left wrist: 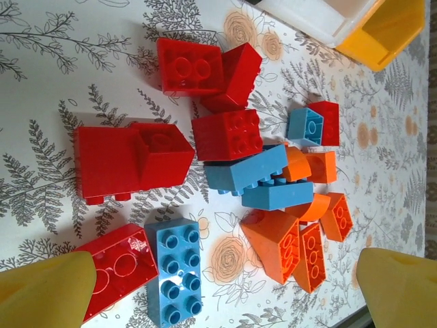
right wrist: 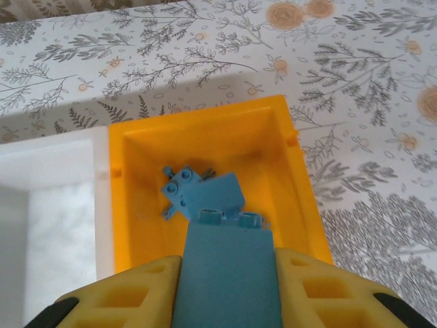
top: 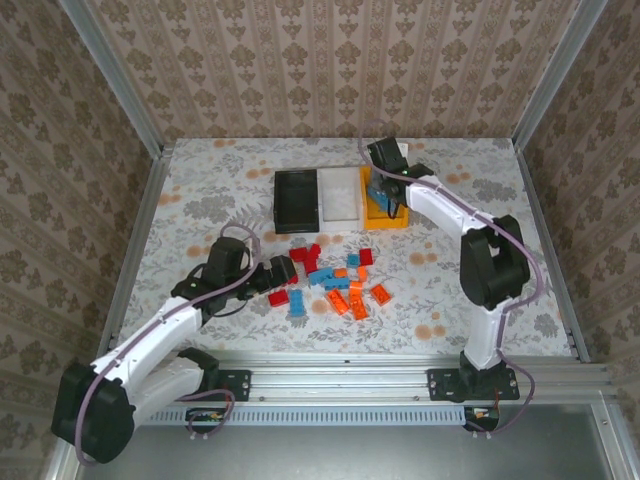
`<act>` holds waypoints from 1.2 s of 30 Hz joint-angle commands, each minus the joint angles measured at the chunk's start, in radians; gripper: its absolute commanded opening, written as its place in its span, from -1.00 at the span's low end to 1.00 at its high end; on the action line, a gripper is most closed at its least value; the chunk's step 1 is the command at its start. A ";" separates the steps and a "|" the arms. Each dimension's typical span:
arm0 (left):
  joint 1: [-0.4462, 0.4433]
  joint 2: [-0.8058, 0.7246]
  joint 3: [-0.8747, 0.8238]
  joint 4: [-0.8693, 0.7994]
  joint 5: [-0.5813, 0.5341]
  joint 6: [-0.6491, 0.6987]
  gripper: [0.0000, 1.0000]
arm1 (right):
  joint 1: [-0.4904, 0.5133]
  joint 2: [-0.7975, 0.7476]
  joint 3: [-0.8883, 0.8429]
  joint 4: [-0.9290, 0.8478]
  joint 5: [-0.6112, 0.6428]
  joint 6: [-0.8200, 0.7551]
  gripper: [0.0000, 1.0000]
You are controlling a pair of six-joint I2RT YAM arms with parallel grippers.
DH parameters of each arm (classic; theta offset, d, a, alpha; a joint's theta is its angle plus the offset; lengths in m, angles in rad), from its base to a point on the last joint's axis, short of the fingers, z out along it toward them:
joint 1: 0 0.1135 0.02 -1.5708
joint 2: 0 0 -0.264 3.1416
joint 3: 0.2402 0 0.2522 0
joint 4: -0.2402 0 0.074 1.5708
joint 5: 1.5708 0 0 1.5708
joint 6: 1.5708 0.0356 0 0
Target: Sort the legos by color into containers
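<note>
The legos [top: 335, 282] lie in a loose pile on the flower-patterned surface [top: 200, 200], just in front of the left gripper [top: 285, 270]. In the left wrist view, its two yellow fingers [left wrist: 41, 290] stand wide apart with nothing between them, so this gripper is open. A red brick [left wrist: 113, 270] and a light blue brick [left wrist: 174, 273] lie side by side nearest to it. Farther from this gripper are more red bricks [left wrist: 225, 133], some of them leaning on one another. To their right is a mixed heap of light blue bricks [left wrist: 249, 171] and orange bricks [left wrist: 287, 246] that touch and overlap. One blue brick [right wrist: 229, 253] is apart from the pile. The right gripper [right wrist: 229, 294] is closed on it, with one yellow finger pressing on each side, and the brick's studs point away from the gripper. Directly beyond and below this gripper is the yellow-orange bin [right wrist: 300, 198], and small blue pieces [right wrist: 201, 195] lie on the bin's floor. The white bin [right wrist: 61, 157] joins the yellow-orange bin on its left, sharing a wall with it. The black bin [top: 297, 198] comes after the white one, the farthest of the three containers from the right gripper.
</note>
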 commanded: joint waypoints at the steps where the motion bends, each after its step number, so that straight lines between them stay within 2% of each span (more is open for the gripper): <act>1: -0.002 0.020 0.042 0.001 -0.014 0.035 1.00 | -0.013 0.054 0.063 -0.057 -0.048 -0.034 -0.34; 6: 0.001 0.052 0.044 0.007 -0.017 0.042 1.00 | -0.031 0.117 0.133 -0.072 -0.044 -0.049 -0.34; 15: 0.002 0.102 0.049 0.030 -0.010 0.043 1.00 | -0.041 0.105 0.088 -0.032 -0.034 -0.070 -0.35; 23: 0.001 0.100 0.033 0.051 0.007 0.025 1.00 | -0.033 -0.016 -0.166 0.059 -0.056 -0.042 -0.35; 32: -0.004 0.042 0.007 0.038 -0.001 0.007 1.00 | -0.003 -0.031 -0.200 0.082 -0.079 -0.038 -0.34; 34: -0.004 0.027 0.005 0.030 -0.006 0.004 1.00 | -0.003 -0.017 -0.185 0.082 -0.084 -0.045 -0.24; 36: -0.004 0.013 0.004 0.018 -0.008 0.005 1.00 | -0.001 -0.012 -0.163 0.066 -0.083 -0.050 0.02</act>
